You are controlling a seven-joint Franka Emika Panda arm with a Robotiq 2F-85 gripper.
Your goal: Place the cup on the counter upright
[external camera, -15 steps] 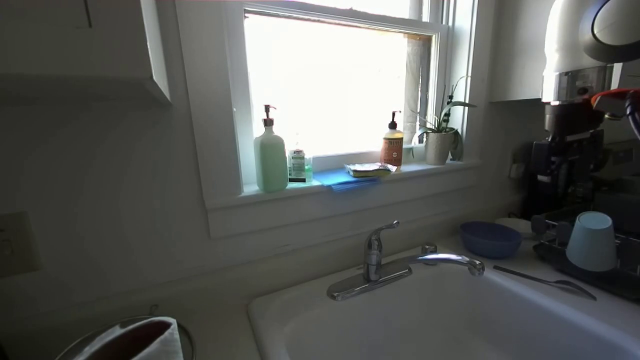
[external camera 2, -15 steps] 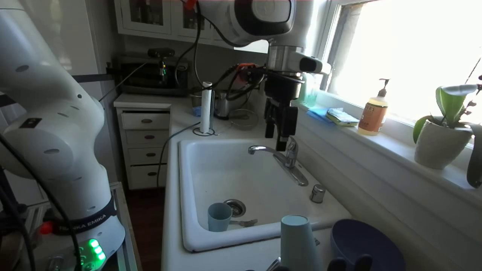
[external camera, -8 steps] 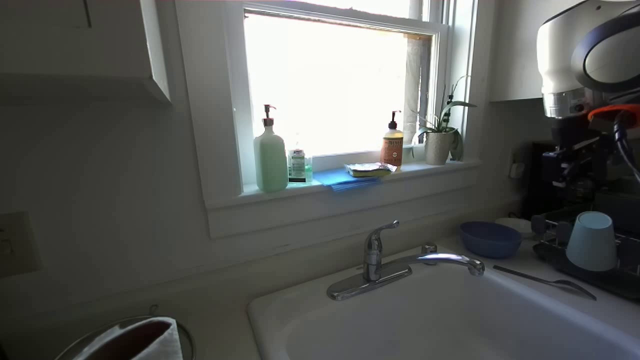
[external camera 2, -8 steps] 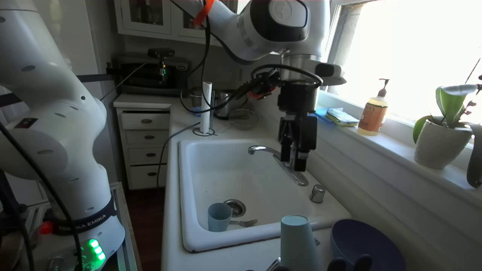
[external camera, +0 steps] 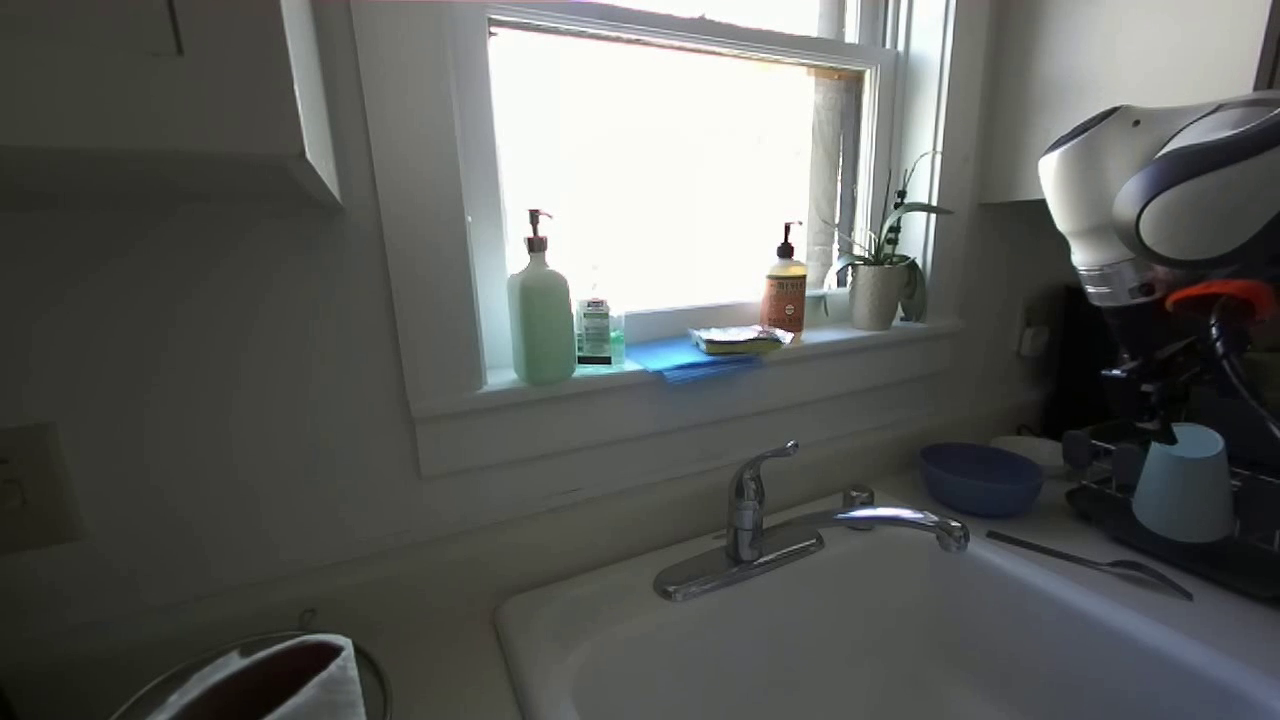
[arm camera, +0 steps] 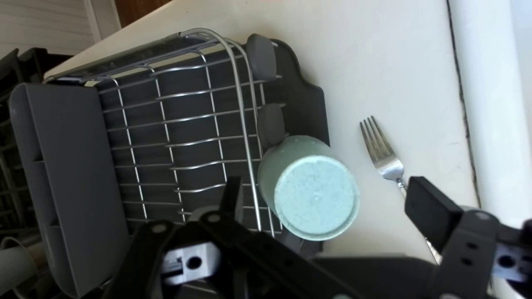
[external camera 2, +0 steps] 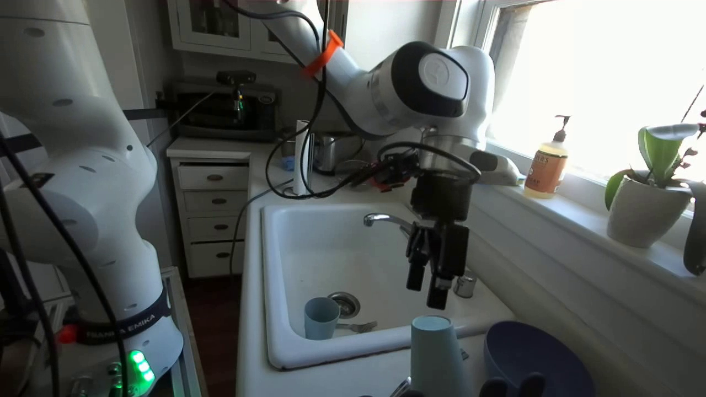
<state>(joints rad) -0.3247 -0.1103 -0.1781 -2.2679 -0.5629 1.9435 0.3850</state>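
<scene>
Near mid-frame in the wrist view, the cup point(arm camera: 316, 198) sits inverted at the edge of the dish rack point(arm camera: 191, 133); pale counter point(arm camera: 382, 62) spreads upper right; the gripper point(external camera 2: 427, 291) gapes wide above; a window point(external camera: 655, 170) glares in an exterior view.

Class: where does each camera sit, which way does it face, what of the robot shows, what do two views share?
Exterior view: near the blue bowl, looking along the sink; shows base, arm, gripper.
Exterior view: near the paper roll, facing the window; shows arm, gripper.
Wrist view: on the arm, looking down at the inverted cup; shows gripper fingers.
Both exterior views share sink and faucet.
</scene>
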